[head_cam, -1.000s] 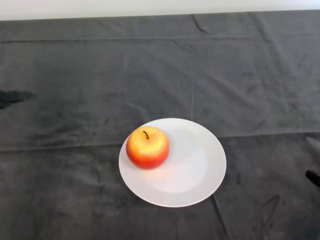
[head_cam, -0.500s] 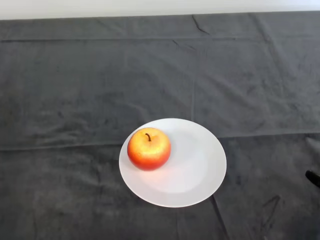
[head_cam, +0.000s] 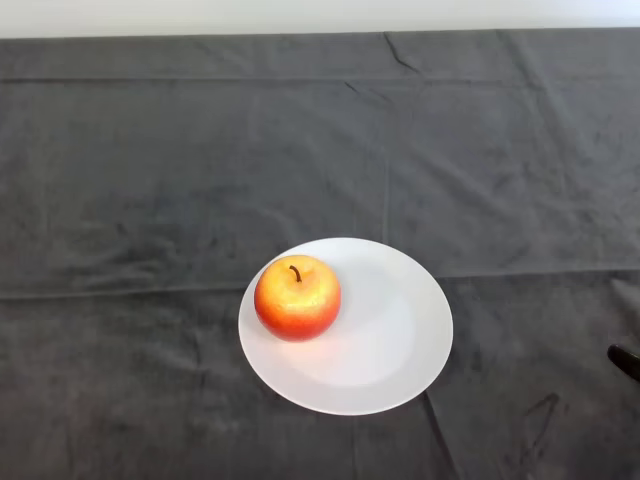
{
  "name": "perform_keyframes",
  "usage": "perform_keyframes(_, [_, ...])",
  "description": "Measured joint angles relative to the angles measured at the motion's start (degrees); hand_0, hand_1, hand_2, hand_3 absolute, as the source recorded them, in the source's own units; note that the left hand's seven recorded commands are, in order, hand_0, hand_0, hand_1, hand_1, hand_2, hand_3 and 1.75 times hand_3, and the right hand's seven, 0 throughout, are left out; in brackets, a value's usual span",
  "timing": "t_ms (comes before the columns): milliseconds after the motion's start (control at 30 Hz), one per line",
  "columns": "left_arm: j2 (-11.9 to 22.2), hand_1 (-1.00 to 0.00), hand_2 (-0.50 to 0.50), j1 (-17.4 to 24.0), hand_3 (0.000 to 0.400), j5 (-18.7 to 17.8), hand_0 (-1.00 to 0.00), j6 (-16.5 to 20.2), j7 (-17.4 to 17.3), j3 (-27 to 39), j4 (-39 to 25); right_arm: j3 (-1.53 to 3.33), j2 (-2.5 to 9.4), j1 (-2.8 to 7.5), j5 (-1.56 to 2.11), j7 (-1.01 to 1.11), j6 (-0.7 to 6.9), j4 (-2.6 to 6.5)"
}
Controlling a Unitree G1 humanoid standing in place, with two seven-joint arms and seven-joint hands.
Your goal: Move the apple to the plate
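Observation:
A red and yellow apple (head_cam: 297, 298) stands upright, stem up, on the left part of a round white plate (head_cam: 400, 330). The plate lies on the dark cloth a little below the middle of the head view.
The dark cloth (head_cam: 200, 170) covers the whole table, with creases running across it. A pale wall strip runs along the far edge (head_cam: 300, 15). A small black shape (head_cam: 625, 361) pokes in at the right edge, apart from the plate.
A dark shape at the left edge one second ago has left the view. The apple has settled very slightly to the right on the plate.

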Motion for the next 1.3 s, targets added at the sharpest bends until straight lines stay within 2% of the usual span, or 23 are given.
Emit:
perform_keyframes(267, [0.0, 0.00, 0.00, 0.0, 0.000, 0.2, 0.00, 0.6, 3.1, 0.0, 0.0, 0.07, 0.00, 0.00, 0.01, -0.14, 0.00, 0.00])
perform_keyframes(433, [0.0, 0.00, 0.00, 0.0, 0.000, 0.2, 0.00, 0.4, 4.3, -0.2, 0.9, 0.09, 0.00, 0.00, 0.01, -0.14, 0.00, 0.00])
perform_keyframes(633, [0.0, 0.00, 0.00, 0.0, 0.000, 0.2, 0.00, 0.3, 4.4, -0.2, 3.7, 0.11, 0.00, 0.00, 0.07, -0.18, 0.00, 0.00])
perform_keyframes(833, [0.0, 0.00, 0.00, 0.0, 0.000, 0.2, 0.00, 0.3, 4.4, -0.4, 3.7, 0.14, 0.00, 0.00, 0.33, -0.19, 0.00, 0.00])
perform_keyframes(1300, [0.0, 0.00, 0.00, 0.0, 0.000, 0.1, 0.00, 0.3, 4.4, -0.7, 3.7, 0.14, 0.00, 0.00, 0.38, -0.20, -0.01, 0.00])
